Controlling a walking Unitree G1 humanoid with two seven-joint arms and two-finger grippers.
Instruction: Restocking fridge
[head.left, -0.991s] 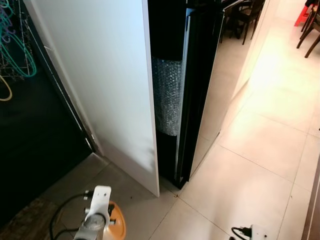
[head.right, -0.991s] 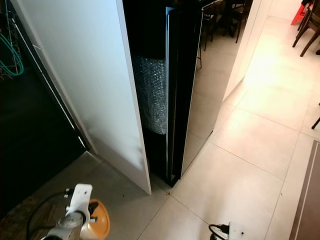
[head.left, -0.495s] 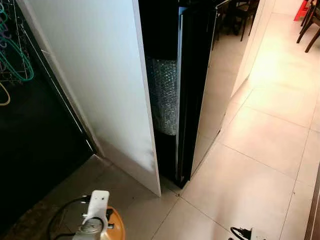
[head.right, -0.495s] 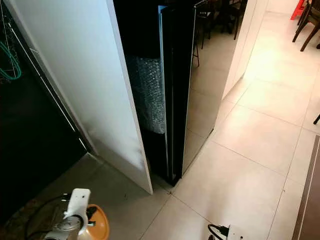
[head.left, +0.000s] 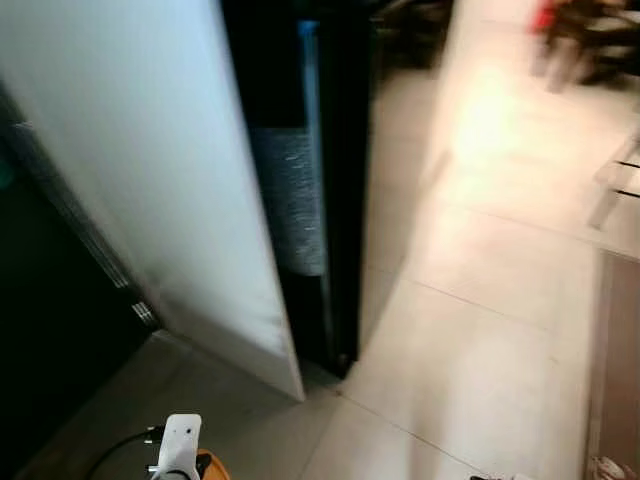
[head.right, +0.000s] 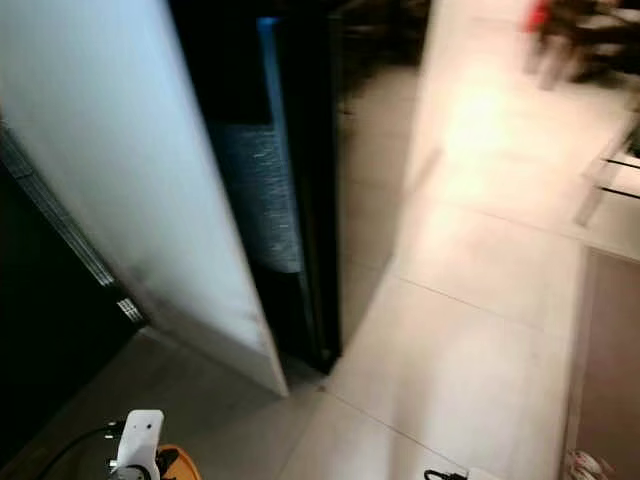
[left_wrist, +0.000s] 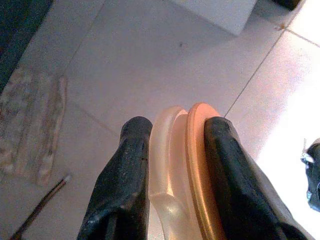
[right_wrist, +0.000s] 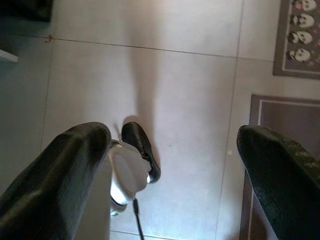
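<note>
A tall black fridge (head.left: 345, 190) stands ahead, its dark door edge facing me, with bubble wrap (head.left: 296, 205) showing in the gap beside it. In the left wrist view, my left gripper (left_wrist: 175, 127) is shut on a flat round thing with an orange rim and a translucent body (left_wrist: 182, 165), held over the tiled floor. Its white wrist (head.left: 179, 448) and a bit of the orange (head.right: 172, 462) peek in low in the eye views. My right gripper (right_wrist: 175, 135) hangs open above the floor, with nothing between its fingers.
A white panel (head.left: 140, 170) leans left of the fridge, with a dark opening beyond it. A white rounded thing with a black cable (right_wrist: 131, 167) shows against the tiles below the right gripper. A patterned mat (right_wrist: 300, 35) and a brown rug (head.left: 622, 350) lie to the right. Chairs are blurred at the far right.
The whole picture has shifted and blurred, so the camera has moved; the fridge now sits further left in view. My left wrist shows lower in the frame.
</note>
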